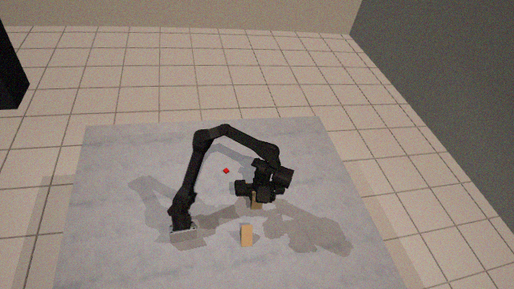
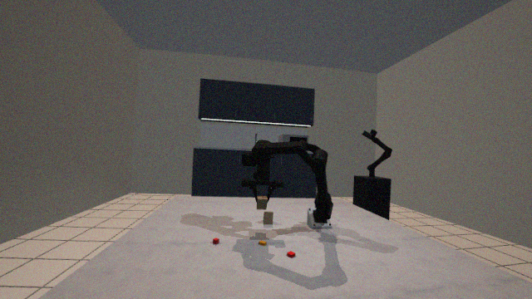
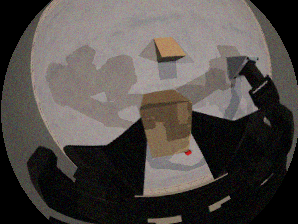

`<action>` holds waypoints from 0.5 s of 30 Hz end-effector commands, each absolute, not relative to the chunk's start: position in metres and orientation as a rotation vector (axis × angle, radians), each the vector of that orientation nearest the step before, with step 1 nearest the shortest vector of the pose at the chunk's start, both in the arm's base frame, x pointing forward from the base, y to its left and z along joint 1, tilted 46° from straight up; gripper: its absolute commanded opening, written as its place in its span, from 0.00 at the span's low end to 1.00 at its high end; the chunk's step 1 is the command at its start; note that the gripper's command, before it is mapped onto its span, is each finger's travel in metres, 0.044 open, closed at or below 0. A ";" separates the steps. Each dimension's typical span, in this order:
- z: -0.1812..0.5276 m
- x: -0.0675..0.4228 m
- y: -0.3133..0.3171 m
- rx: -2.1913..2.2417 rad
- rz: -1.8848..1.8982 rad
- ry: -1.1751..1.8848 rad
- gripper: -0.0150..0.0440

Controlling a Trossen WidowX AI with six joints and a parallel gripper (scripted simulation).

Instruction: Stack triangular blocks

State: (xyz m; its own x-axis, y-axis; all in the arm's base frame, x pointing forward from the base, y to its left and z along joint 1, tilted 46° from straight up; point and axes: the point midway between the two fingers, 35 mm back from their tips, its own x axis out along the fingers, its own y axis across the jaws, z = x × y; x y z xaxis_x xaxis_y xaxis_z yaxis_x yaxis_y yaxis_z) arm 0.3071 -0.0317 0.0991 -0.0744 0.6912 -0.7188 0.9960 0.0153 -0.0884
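My gripper [image 1: 256,197] [image 2: 262,198] [image 3: 164,116] points down and is shut on one tan triangular block [image 1: 256,205] [image 2: 262,203] [image 3: 166,126]. It holds that block above the table [image 1: 120,265] [image 2: 137,270]. The other triangular block [image 1: 246,235] [image 2: 268,218] [image 3: 169,48] stands on the table, apart from the held one. It shows an orange-tan face in the top view and in the wrist view, where a dark side also shows. The held block's sloped face cannot be clearly made out. In the top view the hand hides its upper part.
A small red piece [image 1: 226,170] [image 2: 291,254] lies on the table. Another red piece [image 2: 215,241] and an orange piece [image 2: 262,242] show in the exterior view. One red piece [image 3: 188,152] shows beyond the held block. My arm's base [image 1: 182,230] [image 2: 319,222] stands beside the blocks.
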 end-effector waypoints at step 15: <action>0.056 0.295 -0.110 1.720 -0.848 1.801 0.25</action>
